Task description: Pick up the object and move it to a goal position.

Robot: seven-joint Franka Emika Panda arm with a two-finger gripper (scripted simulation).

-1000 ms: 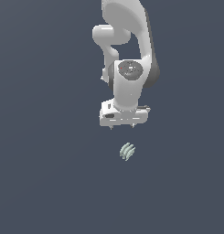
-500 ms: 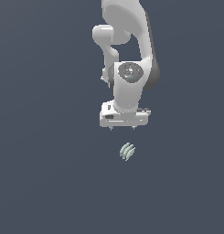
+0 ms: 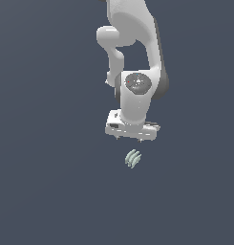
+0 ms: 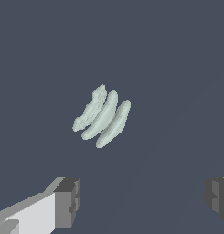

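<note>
The object (image 3: 132,158) is a tiny pale grey-green cluster of thin curved ribs lying on the dark floor. It is far smaller than the hand. My gripper (image 3: 129,139) hangs just above it, slightly toward the exterior view's left, and does not touch it. In the wrist view the object (image 4: 103,116) lies ahead of the gap between the two dark fingertips (image 4: 67,201). The gripper (image 4: 143,199) is open wide, with nothing between its fingers.
The white arm (image 3: 137,52) rises from the hand toward the top of the exterior view. Around the object there is only the flat dark grey-blue floor (image 3: 51,191).
The hand has sunk a little toward the object and turned slightly. The object has stayed where it was.
</note>
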